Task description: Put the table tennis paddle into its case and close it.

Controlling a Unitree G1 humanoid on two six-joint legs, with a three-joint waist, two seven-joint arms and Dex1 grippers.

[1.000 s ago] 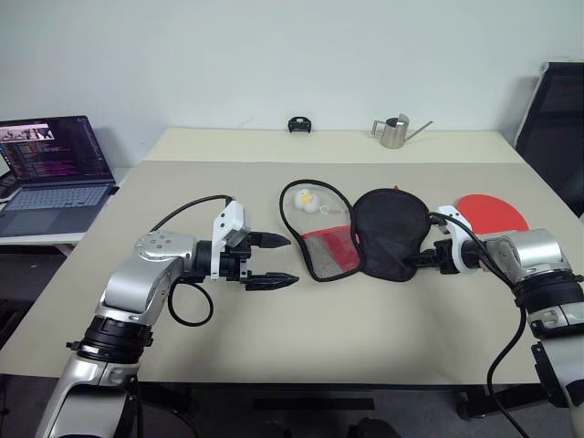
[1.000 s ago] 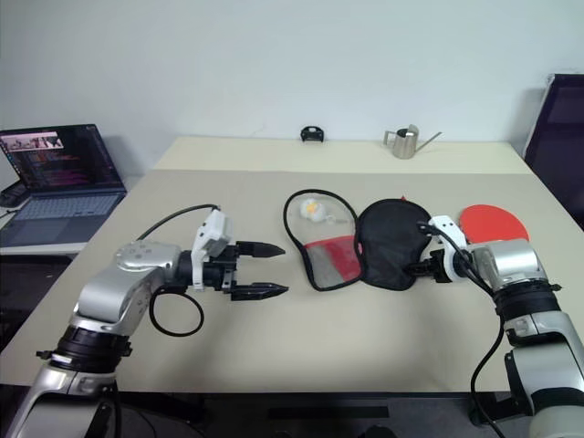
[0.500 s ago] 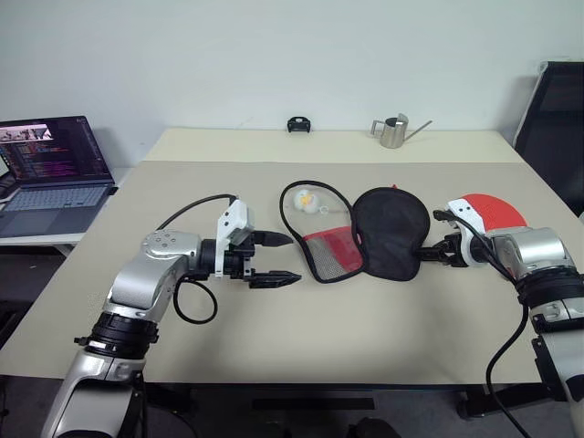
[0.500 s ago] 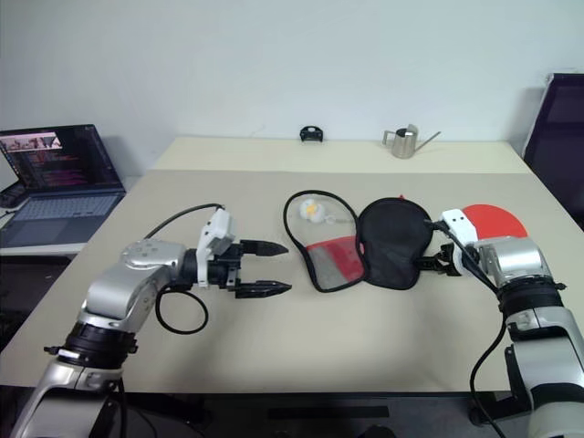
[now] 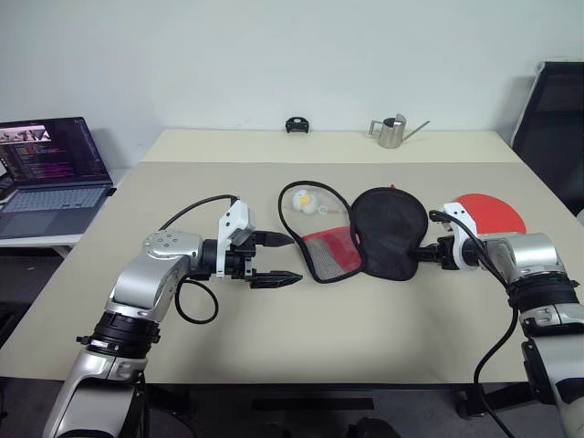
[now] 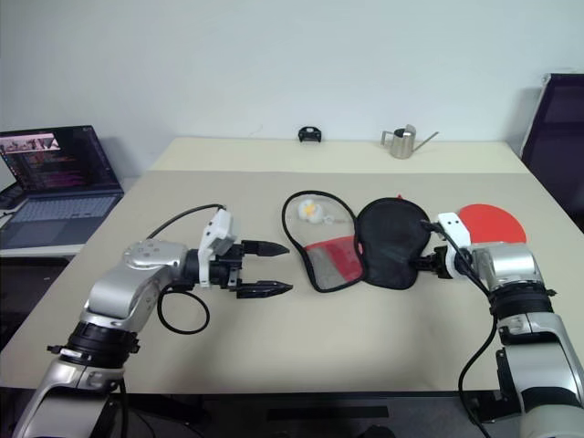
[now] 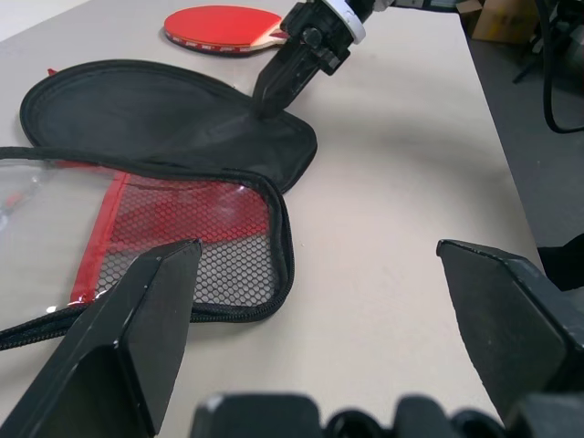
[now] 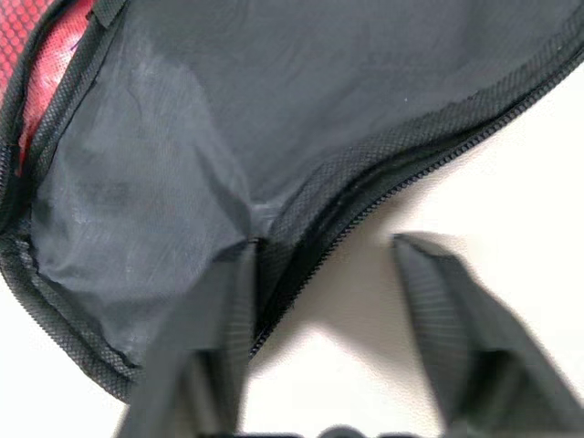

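Case [image 5: 365, 239] lies unzipped and spread flat at the table [image 5: 274, 338] centre, black half beside the red mesh half. Table tennis paddle [image 5: 491, 212] rests behind the right gripper [image 5: 418, 255], whose parted fingers straddle the case's black edge. Left gripper [image 5: 281, 260] hovers spread wide beside the mesh half. Laptop [image 5: 50, 173] sits far left; metal watering can [image 5: 392, 131] stands at the rear.

Both arms: silver-grey metallic shells, black ribbed joint rings. White wrist housings. Left gripper [image 5: 276, 260]: two black tapered pointed fingers. Right gripper [image 5: 421, 255]: black fingers, white collar. Black cable loops from each forearm to wrist.
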